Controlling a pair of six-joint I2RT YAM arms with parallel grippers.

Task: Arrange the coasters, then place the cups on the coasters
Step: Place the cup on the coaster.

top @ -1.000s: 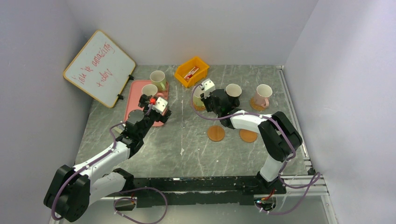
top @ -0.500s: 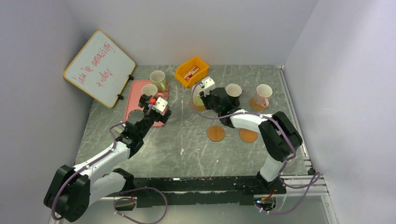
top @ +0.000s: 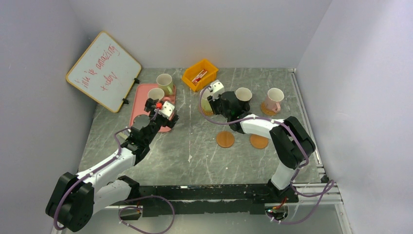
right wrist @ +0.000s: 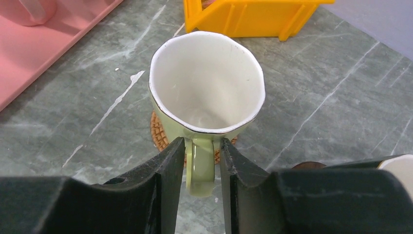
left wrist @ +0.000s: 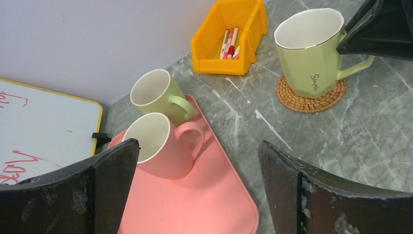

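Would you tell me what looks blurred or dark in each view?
Right wrist view: the green mug is sharp, the right fingers soft, dark. Left wrist view: the pink mug is crisp, the left fingers shadowed. Top view: even light, faint shadows.

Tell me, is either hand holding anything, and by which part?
Left hand: open, empty. Right hand: it straddles the handle of the green mug on the woven coaster; whether it actually grips cannot be told.

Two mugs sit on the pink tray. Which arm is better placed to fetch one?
Left. The left gripper hangs wide open right at the pink mug on the pink tray. The right gripper is farther off, fingers astride the handle of the green mug on the woven coaster.
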